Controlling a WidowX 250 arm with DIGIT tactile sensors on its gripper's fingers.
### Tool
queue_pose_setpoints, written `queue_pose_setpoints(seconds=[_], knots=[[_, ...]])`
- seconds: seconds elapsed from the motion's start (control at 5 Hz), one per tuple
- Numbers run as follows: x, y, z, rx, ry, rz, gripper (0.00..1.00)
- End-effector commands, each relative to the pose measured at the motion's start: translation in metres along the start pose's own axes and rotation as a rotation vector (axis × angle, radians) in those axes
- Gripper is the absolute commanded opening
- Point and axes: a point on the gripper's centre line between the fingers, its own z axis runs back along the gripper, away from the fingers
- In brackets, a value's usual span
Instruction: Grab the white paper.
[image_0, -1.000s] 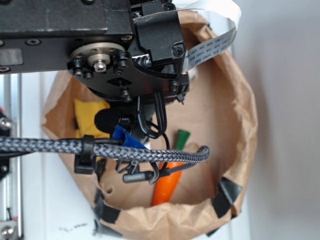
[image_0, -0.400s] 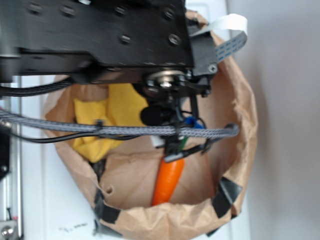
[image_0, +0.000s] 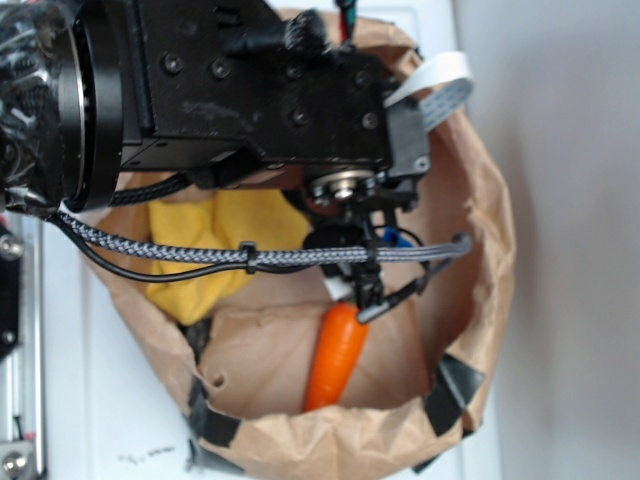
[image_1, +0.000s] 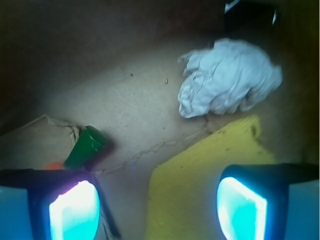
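Note:
The white paper (image_1: 227, 79) is a crumpled off-white wad lying on the floor of the brown paper bag, at the upper right of the wrist view. It is hidden behind the arm in the exterior view. My gripper (image_1: 157, 207) is open and empty, its two glowing pads wide apart at the bottom of the wrist view, well short of the paper. It hangs over the bag floor and the edge of the yellow cloth (image_1: 205, 185). In the exterior view the gripper (image_0: 362, 290) sits inside the bag above the carrot's top.
The brown paper bag (image_0: 480, 250) surrounds everything. The yellow cloth (image_0: 215, 245) lies at its left. An orange toy carrot (image_0: 337, 355) with a green top (image_1: 86, 147) lies in the middle. Braided cables (image_0: 200, 255) cross the bag mouth.
The arm has swung to the right and deeper into the bag; the gripper now sits above the carrot's top, and more of the yellow cloth is uncovered.

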Motion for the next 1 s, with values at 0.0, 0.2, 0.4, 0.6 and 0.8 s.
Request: queue_pose_setpoints(seconds=[0.0,0.2,0.4,0.6,0.8], knots=[[0.014,0.02,0.023,-0.012,-0.209,0.333,1.0],[0.016,0.029,0.02,0.057,-0.253,0.468,1.0],[0.025,0.036,0.01,0.08,-0.242,0.522,1.0],[0.035,0.036,-0.002,0.122,-0.23,0.546,1.0],[0.05,0.035,-0.009,0.143,-0.224,0.559,1.0]])
